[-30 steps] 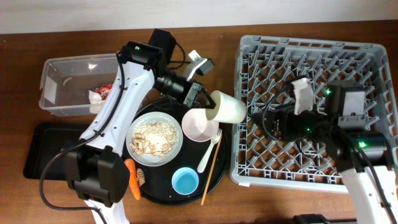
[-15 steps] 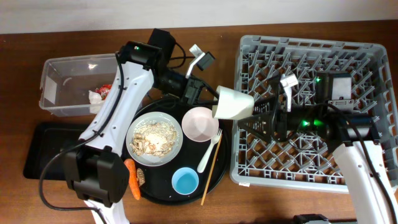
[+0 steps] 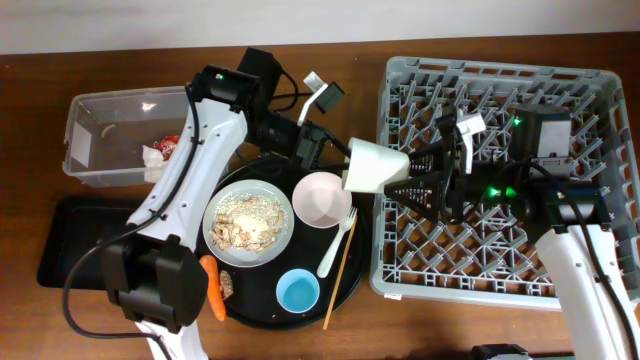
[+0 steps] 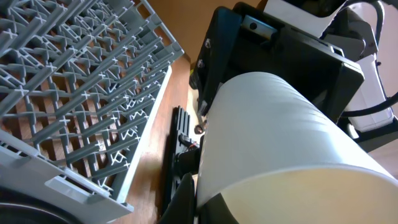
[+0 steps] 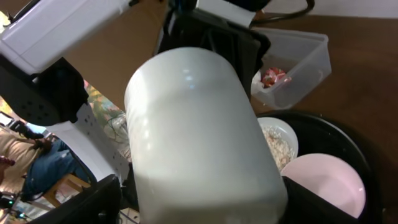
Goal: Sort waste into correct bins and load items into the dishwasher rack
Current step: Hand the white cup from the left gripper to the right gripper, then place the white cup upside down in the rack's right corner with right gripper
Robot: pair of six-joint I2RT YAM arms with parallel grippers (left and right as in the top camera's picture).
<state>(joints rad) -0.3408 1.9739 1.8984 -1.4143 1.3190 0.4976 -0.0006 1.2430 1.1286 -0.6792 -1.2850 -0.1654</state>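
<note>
Holding the white cup [image 3: 375, 165] by its rim, the left gripper [image 3: 340, 155] is clamped on it, tipped sideways in the air just left of the grey rack [image 3: 500, 80]; the right gripper [image 3: 408, 182] stands open, fingers either side of the cup's base

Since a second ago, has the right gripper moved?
Yes: the right gripper moved left across the dishwasher rack toward the white cup.
</note>
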